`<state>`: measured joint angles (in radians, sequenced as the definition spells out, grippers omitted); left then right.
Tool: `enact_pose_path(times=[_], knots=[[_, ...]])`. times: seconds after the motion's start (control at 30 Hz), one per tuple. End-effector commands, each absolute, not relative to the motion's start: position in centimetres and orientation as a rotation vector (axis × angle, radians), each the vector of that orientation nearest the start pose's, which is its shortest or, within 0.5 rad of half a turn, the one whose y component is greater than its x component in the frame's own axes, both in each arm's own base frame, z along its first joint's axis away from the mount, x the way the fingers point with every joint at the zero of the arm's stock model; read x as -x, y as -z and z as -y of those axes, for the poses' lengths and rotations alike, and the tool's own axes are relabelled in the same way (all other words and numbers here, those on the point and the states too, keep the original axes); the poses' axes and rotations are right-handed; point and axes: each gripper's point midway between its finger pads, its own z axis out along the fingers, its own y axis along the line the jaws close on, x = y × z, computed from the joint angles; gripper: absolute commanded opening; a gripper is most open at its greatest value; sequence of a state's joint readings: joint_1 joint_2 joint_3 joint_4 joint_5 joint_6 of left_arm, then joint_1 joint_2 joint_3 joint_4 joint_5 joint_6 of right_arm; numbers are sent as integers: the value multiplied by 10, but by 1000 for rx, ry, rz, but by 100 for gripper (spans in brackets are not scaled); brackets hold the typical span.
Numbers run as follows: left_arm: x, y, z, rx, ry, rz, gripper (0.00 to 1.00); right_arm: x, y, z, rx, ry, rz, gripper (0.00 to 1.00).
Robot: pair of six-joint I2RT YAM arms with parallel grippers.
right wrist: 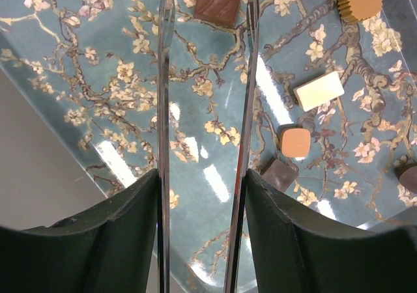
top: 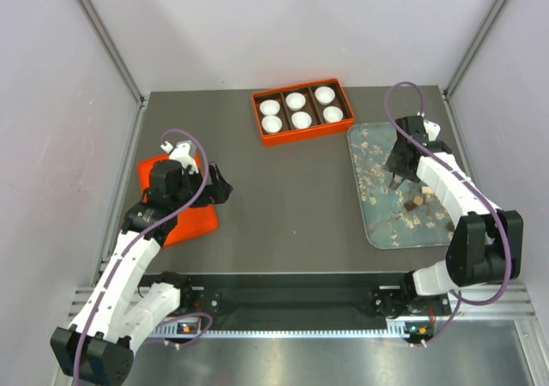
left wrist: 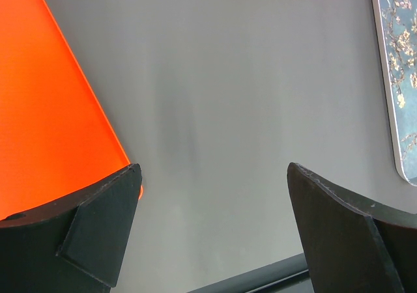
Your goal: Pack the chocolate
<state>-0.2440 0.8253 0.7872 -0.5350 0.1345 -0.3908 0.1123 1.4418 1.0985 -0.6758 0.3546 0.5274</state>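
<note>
Several pieces of chocolate lie on the grey-blue blossom tray: a brown rectangle, a white bar, a tan square, a dark square and a round fluted one. My right gripper is shut on metal tongs. Their two blades stand apart, and the brown rectangle lies between the tips. From above, that gripper hangs over the tray, a little left of the chocolate. My left gripper is open and holds nothing.
An orange box with several white paper cups stands at the back centre. A flat orange lid lies at the left under my left arm; its edge shows beside the left finger. The tray's rim appears far right.
</note>
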Motion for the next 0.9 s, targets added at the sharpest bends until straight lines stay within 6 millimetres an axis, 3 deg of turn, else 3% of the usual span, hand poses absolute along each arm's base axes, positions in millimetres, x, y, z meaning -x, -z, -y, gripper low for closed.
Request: enact_pose_path(times=[0.0, 0.47, 0.87], knots=[[-259, -198, 108, 56, 524, -2152, 98, -337, -130, 15, -679, 224, -2369, 53], [-259, -197, 107, 59, 520, -2158, 98, -342, -116, 9, -674, 180, -2395, 50], [-260, -196, 109, 55, 526, -2162, 98, -347, -123, 11, -610, 206, -2402, 43]])
